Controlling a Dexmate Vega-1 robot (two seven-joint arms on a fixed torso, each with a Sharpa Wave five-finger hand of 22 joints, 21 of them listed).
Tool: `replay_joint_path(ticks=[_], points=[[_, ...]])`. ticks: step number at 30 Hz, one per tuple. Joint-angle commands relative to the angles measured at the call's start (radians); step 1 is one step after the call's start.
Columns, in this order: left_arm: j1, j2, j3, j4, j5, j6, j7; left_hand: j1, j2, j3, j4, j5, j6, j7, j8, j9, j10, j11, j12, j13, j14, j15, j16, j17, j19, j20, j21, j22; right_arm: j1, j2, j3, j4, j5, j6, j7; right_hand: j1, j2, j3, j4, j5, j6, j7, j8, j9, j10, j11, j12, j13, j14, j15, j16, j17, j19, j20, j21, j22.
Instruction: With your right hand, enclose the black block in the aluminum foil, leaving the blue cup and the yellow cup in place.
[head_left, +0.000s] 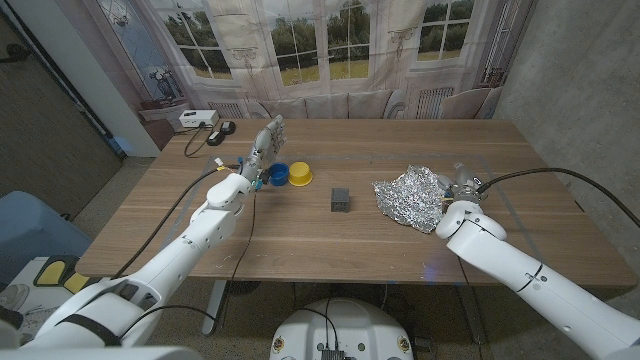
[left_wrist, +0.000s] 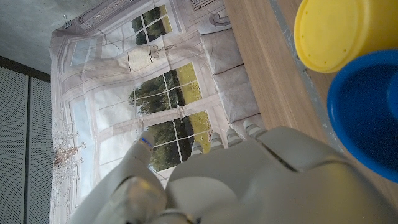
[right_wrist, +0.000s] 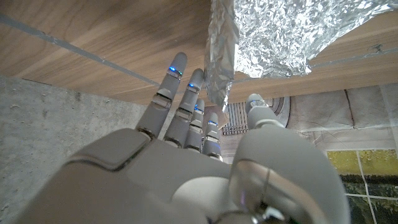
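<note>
Black block: the small dark cube (head_left: 341, 199) sits on the wooden table (head_left: 330, 250), between the cups and the foil, touching neither.
Foil: the crumpled aluminium foil sheet (head_left: 410, 196) lies just right of the block.
Right hand: the right hand (head_left: 461, 186) is open around the foil's edge (right_wrist: 219, 56), fingers (right_wrist: 169, 87) stretched.
Left hand: the left hand (head_left: 263, 145) is raised beside the blue cup (head_left: 277, 174), fingers extended, holding nothing.
Cups: the yellow cup (head_left: 299, 174) touches the blue one.

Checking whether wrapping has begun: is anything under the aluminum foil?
The black block sits bare on the wooden table, apart from the crumpled aluminum foil. The right hand is at the foil's edge. What lies beneath the foil is covered.
</note>
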Motion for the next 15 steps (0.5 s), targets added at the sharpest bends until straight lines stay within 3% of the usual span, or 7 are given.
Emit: replay_joint_path(ticks=[1,6,10,15], points=[[-0.008,-0.006,0.004,0.005,0.005,0.006,0.001,-0.01,0.002,-0.003,-0.002,0.009,-0.074,0.007,0.001,0.003,-0.096,0.009,-0.002,-0.001,-0.126,0.007,0.001,0.002,-0.04,0.009,0.006,0.002,0.055,-0.023,-0.049,0.007,0.006,-0.049,0.017,0.053,0.007,0.019,-0.003,0.006,0.026,-0.003,0.009,0.004,0.023,-0.005,0.009,0.003,0.034,-0.015,0.022,0.011,0.03,-0.013,0.016,0.005],[-0.01,-0.007,0.006,0.007,0.007,0.007,0.001,-0.01,0.002,-0.003,-0.002,0.009,-0.074,0.007,0.0,0.003,-0.096,0.008,-0.003,-0.002,-0.126,0.007,0.001,0.002,-0.04,0.009,0.006,0.002,0.061,-0.031,-0.058,0.006,0.01,-0.053,0.024,0.132,0.018,0.035,-0.006,0.008,0.038,-0.005,0.005,0.004,0.04,-0.011,0.014,0.004,0.074,-0.039,0.053,0.037,0.065,-0.036,0.037,0.009],[-0.01,-0.007,0.006,0.004,0.007,0.01,0.004,-0.01,0.002,-0.004,-0.002,0.009,-0.074,0.006,0.0,0.003,-0.097,0.008,-0.003,-0.002,-0.127,0.007,0.001,0.002,-0.041,0.008,0.006,0.002,0.074,-0.034,-0.077,0.011,0.002,-0.066,0.024,0.243,0.022,0.057,-0.013,0.011,0.07,-0.005,0.01,0.005,0.058,-0.023,0.018,0.004,0.093,-0.066,0.073,0.059,0.075,-0.055,0.052,0.013],[-0.006,-0.005,0.006,-0.003,0.008,0.012,0.01,-0.01,0.002,-0.004,-0.003,0.009,-0.074,0.005,0.0,0.003,-0.098,0.008,-0.004,-0.002,-0.128,0.008,0.0,0.002,-0.041,0.008,0.006,0.002,0.094,-0.044,-0.098,0.011,0.0,-0.087,0.039,0.358,0.014,0.067,-0.011,0.011,0.087,-0.007,0.006,0.005,0.069,-0.031,0.021,0.004,0.138,-0.106,0.116,0.099,0.089,-0.083,0.075,0.018]])
